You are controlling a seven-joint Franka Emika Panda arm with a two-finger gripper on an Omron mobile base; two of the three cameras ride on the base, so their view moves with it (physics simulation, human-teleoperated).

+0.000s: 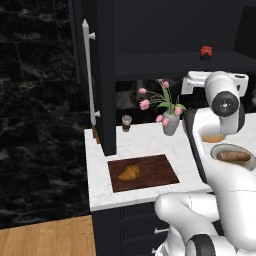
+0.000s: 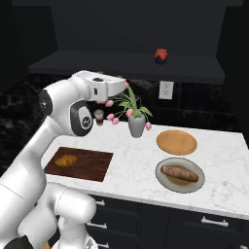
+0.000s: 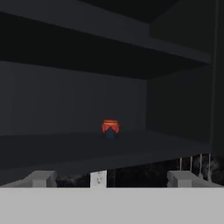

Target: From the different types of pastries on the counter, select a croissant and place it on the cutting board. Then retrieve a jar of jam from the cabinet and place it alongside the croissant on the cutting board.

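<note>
My claw (image 3: pixel 112 178) spread wide, empty, below shelf level. Small squat red jam jar (image 3: pixel 110 128) at 12 o'clock, deep on dark cabinet shelf (image 3: pixel 65 148). Advice: rise, advance level, centre jar between fingers. Golden crescent croissant (image 1: pixel 130 172) already on reddish-brown wooden cutting board (image 1: pixel 160 170).

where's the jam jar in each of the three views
Left base view: jar of jam upper right, on the dark cabinet shelf.
Right base view: jar top centre-right, on that shelf.
Hand view: jar centre, straight ahead on the shelf.
Shared landmark: the wall outlet, below the shelf.
</note>
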